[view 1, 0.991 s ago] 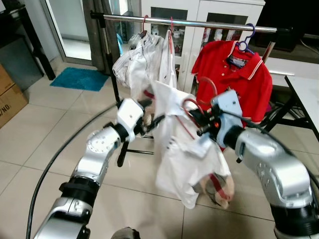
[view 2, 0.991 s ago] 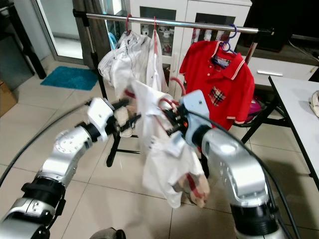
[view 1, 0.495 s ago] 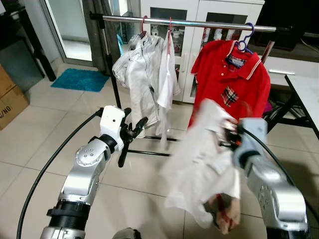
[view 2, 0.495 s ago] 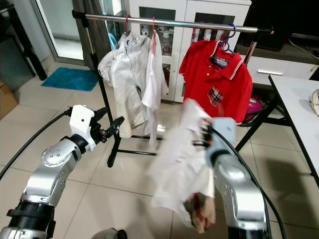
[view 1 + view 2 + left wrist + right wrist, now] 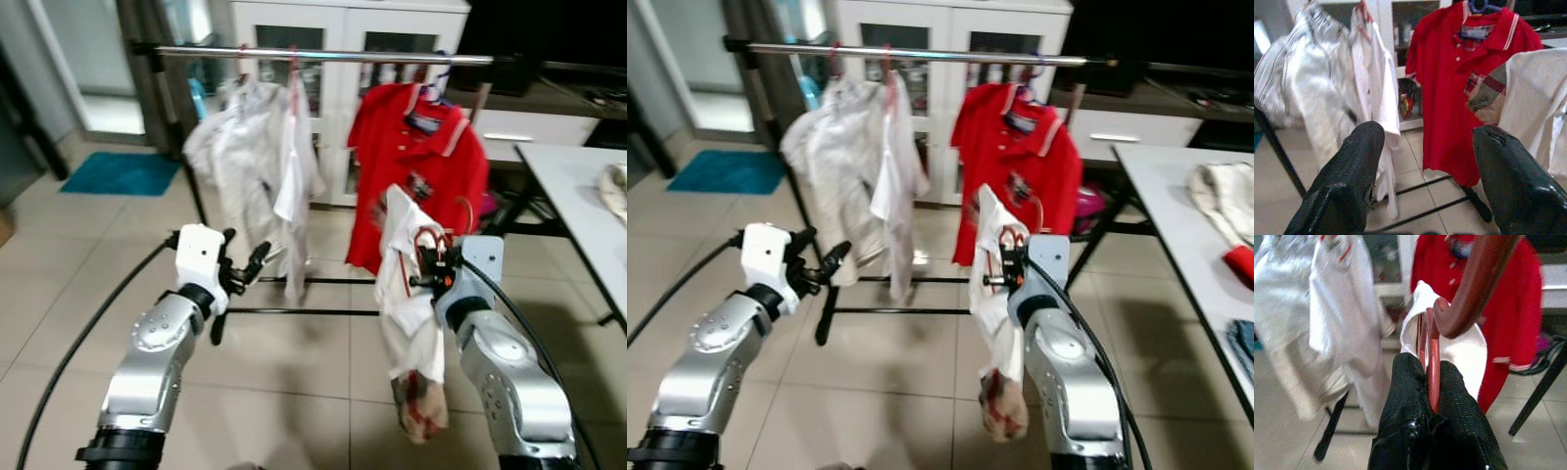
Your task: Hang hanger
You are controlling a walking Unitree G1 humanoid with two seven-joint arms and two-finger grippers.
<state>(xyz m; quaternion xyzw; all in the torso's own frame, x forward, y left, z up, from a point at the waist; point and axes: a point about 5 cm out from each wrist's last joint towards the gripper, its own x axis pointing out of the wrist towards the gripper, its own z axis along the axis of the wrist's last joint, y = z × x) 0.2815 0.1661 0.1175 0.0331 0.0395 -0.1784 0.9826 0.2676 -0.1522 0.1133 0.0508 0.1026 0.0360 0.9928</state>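
Note:
A red hanger carries a white shirt with a plaid lining, and my right gripper is shut on the hanger just below its hook. The shirt hangs straight down in front of my right arm, lower than the metal rail and in front of a red polo on a blue hanger. White garments hang on the rail's left part. My left gripper is open and holds nothing, left of the shirt, pointing toward the rack; its fingers stand wide apart.
The rack's black base bars run across the tiled floor ahead. A white table with folded cloth stands on the right. A white cabinet is behind the rack, a blue mat at far left.
My left gripper let go of the shirt and drew back to the left. The right gripper swung the hanger and shirt to the right, and it now hangs straight. The camera also shifted.

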